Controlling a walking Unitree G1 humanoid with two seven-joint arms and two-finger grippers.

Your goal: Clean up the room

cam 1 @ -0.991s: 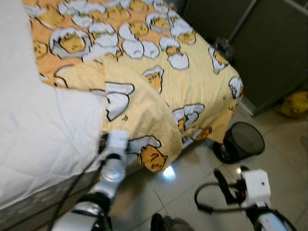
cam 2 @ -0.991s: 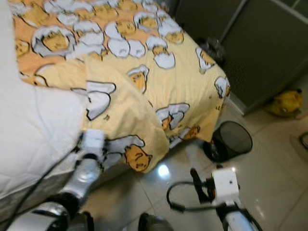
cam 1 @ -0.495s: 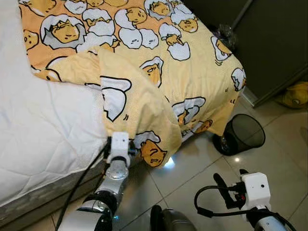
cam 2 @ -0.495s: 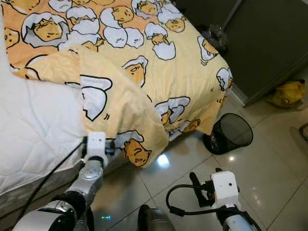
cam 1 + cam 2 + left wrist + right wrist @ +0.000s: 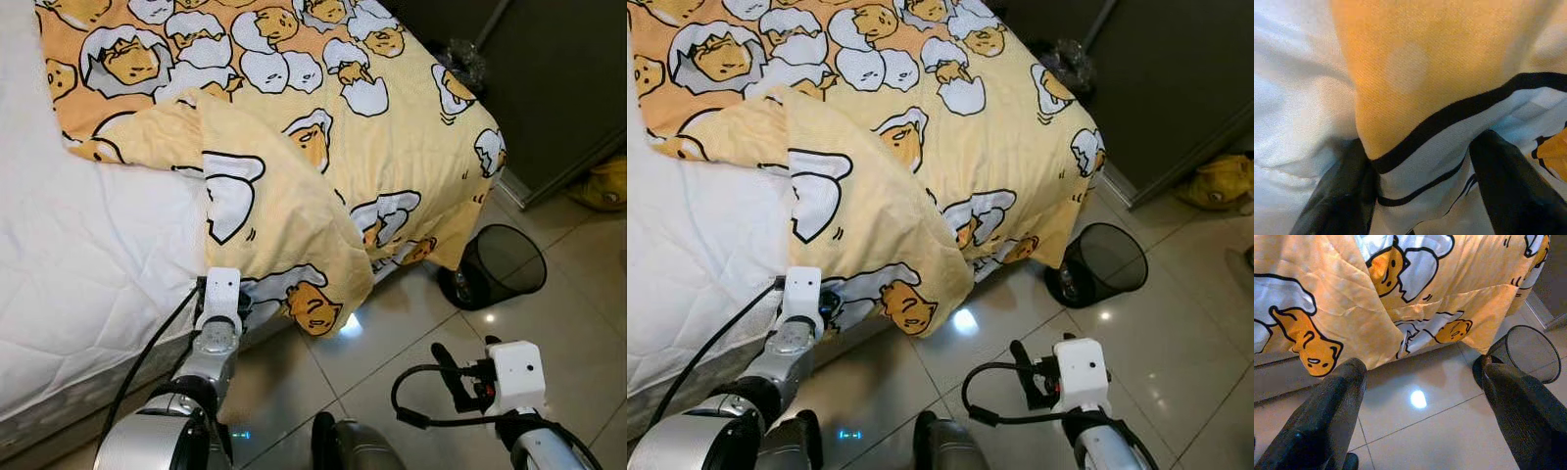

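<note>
A yellow blanket (image 5: 294, 147) printed with cartoon eggs lies over the bed, one corner folded back and hanging off the side. My left gripper (image 5: 225, 292) is at that hanging edge by the bare white mattress (image 5: 88, 264). In the left wrist view the left gripper (image 5: 1420, 196) is open, and a fold of the blanket (image 5: 1415, 98) sits between its spread black fingers (image 5: 1339, 196). My right gripper (image 5: 446, 372) hangs open over the tiled floor, a little short of the bed's side. In the right wrist view the right gripper (image 5: 1420, 411) faces the blanket's draped edge.
A black mesh waste bin (image 5: 505, 264) stands on the floor (image 5: 392, 343) by the foot of the bed. Dark cabinet doors (image 5: 558, 69) rise behind it, with a yellow object (image 5: 607, 181) at their base. A dark crumpled bag (image 5: 465, 64) sits near the bed's far corner.
The head view has shifted and sharpened. My left gripper stays at the blanket's hanging edge, now slightly further left along the bed. The right gripper has hardly moved.
</note>
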